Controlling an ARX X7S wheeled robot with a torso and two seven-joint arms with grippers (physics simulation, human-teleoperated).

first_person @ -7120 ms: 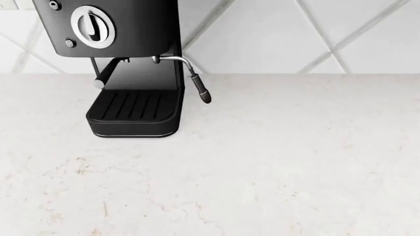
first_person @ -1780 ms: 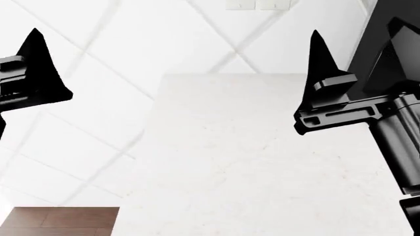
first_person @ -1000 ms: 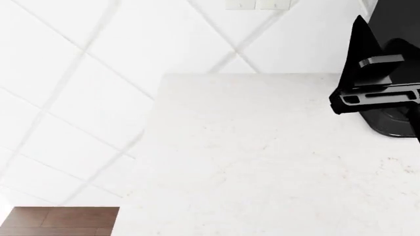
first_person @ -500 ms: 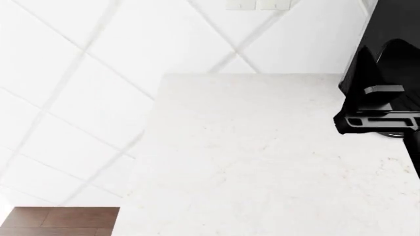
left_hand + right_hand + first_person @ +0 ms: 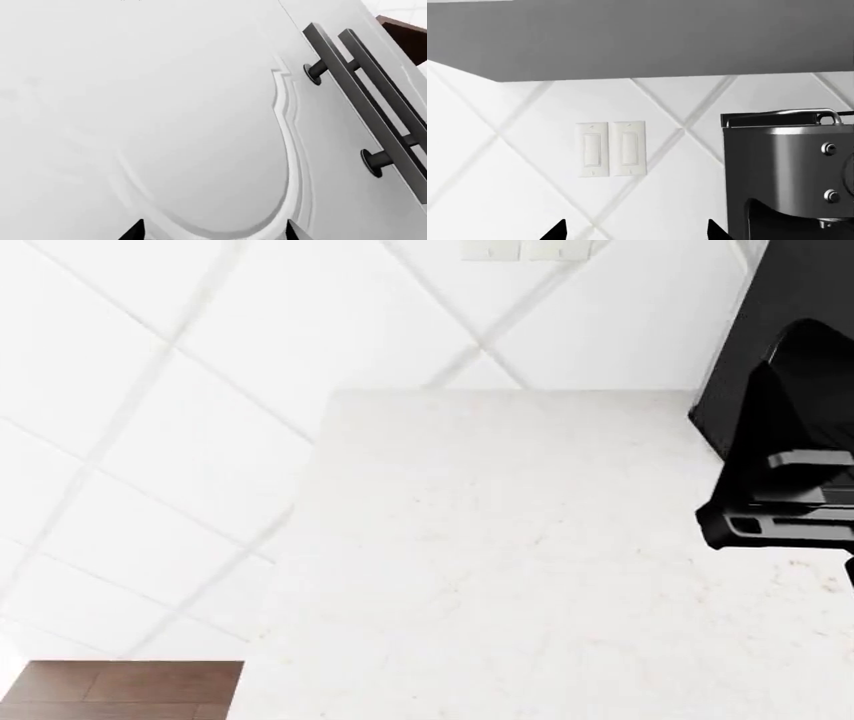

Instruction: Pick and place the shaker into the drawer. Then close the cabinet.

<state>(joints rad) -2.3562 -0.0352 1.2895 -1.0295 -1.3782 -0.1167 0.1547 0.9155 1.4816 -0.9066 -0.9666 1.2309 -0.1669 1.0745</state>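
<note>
**Right gripper lowered at counter edge; shaker not located**

The right gripper (image 5: 787, 505) is seen at the right margin of the head view, in front of the black coffee machine (image 5: 787, 330), lower and further right than it was half a second ago. A second earlier it was held higher against the machine. The left gripper, present at the left margin 1.8 s ago, is no longer seen in the head view.

In the left wrist view, the left gripper (image 5: 213, 232) is faced toward a white cabinet door (image 5: 167, 125) with two dark bar handles (image 5: 373, 115) beside it; its two tips are well apart, so it is recorded as spread and empty. In the right wrist view, the right gripper (image 5: 637, 232) is likewise spread, nothing between its tips, and is pointed at the tiled wall, a pair of switch plates (image 5: 610, 148) and the coffee machine.

The countertop (image 5: 534, 570) is bare wherever visible. The shaker is not found in any view (nor is the drawer), so its position cannot be stated. The arms appear to be in repositioning; the stage of the task cannot be settled from this evidence.
</note>
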